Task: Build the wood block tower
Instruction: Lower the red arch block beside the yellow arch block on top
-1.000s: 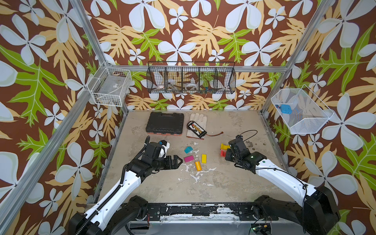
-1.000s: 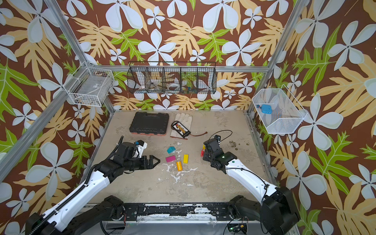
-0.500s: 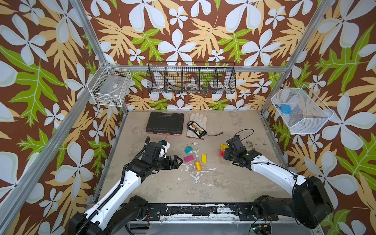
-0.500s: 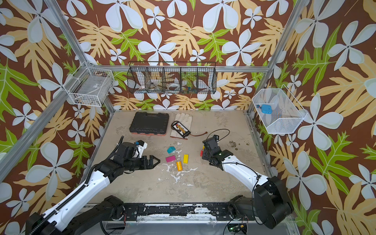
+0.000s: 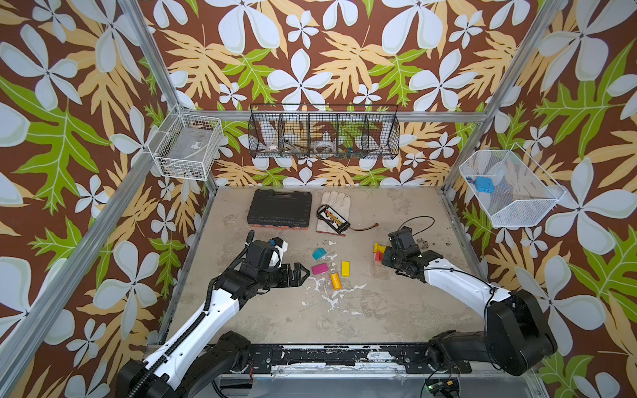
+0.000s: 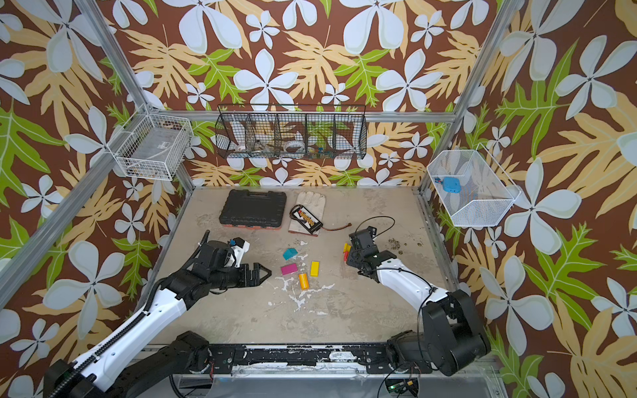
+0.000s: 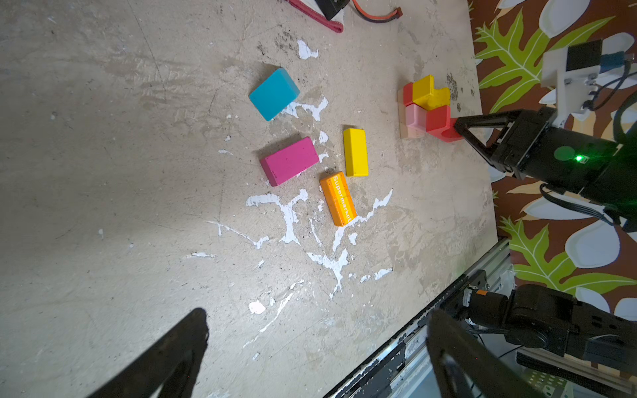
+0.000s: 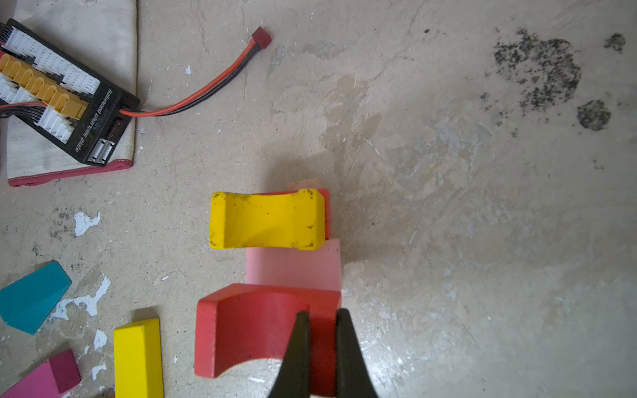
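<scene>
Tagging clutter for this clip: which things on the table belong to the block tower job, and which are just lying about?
Job: teal block, magenta block, yellow bar, orange block, yellow arch, pink block, red arch.
Lying about: black case, glove, charging board.

Bright even daylight, soft short shadows, sharp focus

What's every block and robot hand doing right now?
left gripper, open and empty.
right gripper, shut on red arch.
red arch, gripped, over pink block.
pink block, partly covered by red arch.
yellow arch, stacked on red block.
teal block, loose on table.
magenta block, loose on table.
yellow bar, loose, lying flat.
orange block, loose, lying flat.
tool case, closed.
</scene>
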### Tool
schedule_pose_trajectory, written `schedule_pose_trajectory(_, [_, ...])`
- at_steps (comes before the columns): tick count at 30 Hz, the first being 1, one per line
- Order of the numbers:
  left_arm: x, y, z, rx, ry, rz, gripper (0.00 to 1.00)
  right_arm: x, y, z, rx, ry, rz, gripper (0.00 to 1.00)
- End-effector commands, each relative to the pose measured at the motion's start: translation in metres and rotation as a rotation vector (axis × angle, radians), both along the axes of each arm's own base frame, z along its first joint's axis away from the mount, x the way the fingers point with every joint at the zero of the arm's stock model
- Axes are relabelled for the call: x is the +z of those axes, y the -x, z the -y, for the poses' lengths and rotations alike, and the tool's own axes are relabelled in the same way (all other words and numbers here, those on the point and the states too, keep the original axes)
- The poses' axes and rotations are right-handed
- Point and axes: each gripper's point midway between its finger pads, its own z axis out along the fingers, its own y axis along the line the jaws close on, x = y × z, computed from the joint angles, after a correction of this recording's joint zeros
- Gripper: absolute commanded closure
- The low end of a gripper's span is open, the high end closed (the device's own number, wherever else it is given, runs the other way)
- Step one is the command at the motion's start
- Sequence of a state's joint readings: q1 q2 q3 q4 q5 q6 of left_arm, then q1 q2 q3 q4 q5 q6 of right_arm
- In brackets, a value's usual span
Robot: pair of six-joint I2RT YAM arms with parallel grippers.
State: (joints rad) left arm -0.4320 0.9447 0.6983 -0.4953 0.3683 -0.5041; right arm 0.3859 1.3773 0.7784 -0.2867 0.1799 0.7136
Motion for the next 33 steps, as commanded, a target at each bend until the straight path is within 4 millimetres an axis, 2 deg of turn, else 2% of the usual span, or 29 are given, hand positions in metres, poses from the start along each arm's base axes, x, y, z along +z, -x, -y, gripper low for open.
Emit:
schedule_pose_trajectory(1, [0.003, -0.002, 0.002, 0.000, 0.013, 0.012, 0.00, 0.003, -0.008, 0.000, -0.007, 0.003, 0.022, 1.00])
schedule_pose_trajectory(10, [0.003, -0.002, 0.002, 0.000, 0.014, 0.012, 0.00, -0.009, -0.013, -0.003, 0.006, 0.012, 0.003, 1.00])
schedule_pose_trajectory(33, [0.003, -0.001, 0.002, -0.003, 0.017, 0.013, 0.00, -0.021, -0.020, 0.000, -0.001, 0.043, -0.023, 1.00])
